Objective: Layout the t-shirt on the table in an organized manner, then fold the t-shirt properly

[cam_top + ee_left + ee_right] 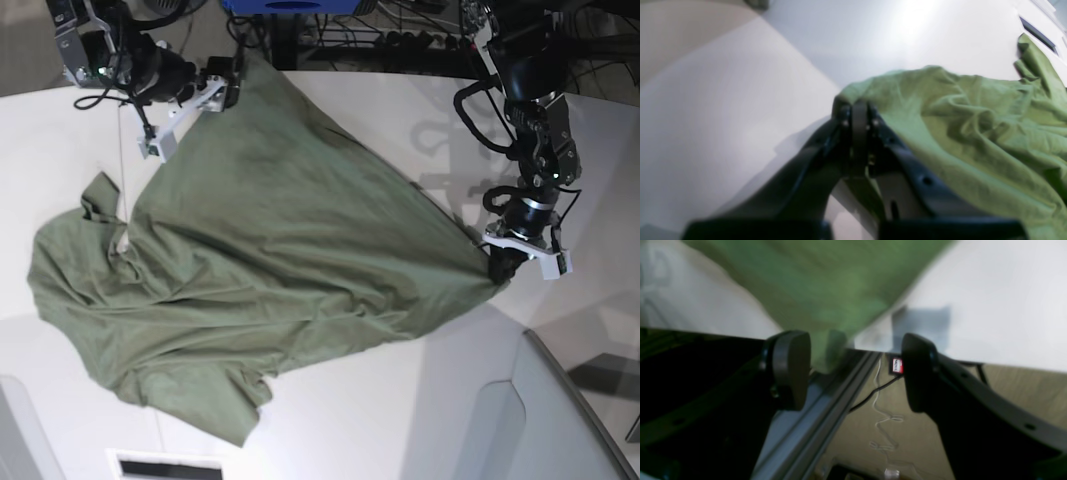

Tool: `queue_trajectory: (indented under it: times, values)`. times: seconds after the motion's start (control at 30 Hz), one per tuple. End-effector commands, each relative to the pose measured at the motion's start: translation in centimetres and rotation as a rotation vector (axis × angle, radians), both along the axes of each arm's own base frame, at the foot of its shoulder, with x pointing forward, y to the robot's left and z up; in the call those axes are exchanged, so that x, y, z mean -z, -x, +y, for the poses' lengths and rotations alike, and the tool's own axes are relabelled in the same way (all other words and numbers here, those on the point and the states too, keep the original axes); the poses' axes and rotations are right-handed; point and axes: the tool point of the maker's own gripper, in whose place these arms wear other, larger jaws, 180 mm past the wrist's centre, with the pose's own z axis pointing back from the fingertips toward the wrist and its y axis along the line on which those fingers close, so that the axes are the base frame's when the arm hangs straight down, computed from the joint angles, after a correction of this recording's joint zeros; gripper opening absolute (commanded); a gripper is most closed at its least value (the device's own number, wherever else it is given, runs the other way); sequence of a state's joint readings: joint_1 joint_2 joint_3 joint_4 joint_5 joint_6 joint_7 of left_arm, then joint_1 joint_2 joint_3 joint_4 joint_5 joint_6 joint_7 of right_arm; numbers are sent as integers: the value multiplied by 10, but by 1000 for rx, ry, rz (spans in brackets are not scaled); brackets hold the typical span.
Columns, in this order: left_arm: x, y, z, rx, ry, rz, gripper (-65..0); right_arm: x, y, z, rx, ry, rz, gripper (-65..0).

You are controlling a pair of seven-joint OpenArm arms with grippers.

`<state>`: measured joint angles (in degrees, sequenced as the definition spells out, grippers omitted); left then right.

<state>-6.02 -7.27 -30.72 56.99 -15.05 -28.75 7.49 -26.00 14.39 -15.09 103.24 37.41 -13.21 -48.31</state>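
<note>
A: Where's the t-shirt [260, 260]?

B: Spread across the table [400, 420], sleeves at eight o'clock. At three o'clock the left gripper [503, 262] has its fingers clamped on a hem corner, likely to stretch it flat.

A: And farther back?

B: At eleven o'clock the right gripper [853, 370] has its fingers apart around the other corner.

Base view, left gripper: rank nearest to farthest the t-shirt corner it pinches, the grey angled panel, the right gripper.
1. T-shirt corner, pinched in the left gripper, at the view's right.
2. Grey angled panel, just below it, lower right.
3. Right gripper, far across the table, upper left.
</note>
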Motion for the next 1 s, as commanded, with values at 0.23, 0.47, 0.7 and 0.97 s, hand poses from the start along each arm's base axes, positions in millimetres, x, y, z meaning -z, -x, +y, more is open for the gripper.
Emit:
queue_trajectory:
  times: [0.23,0.47,0.7,0.97]
  values:
    - [-14,-7,15,-43,-32,-37,-650,4,-33,16,-45,-120,-59,-258]
    - [-14,-5,21,-49,-42,-32,-650,21,-41,7,-38,-99,-28,-260]
    - [-6,4,29,-81,-57,-2,-650,34,-39,1,-25,-82,7,-260]
    - [-9,-1,27,-78,-56,-9,-643,36,-39,0,-26,-80,15,-260]
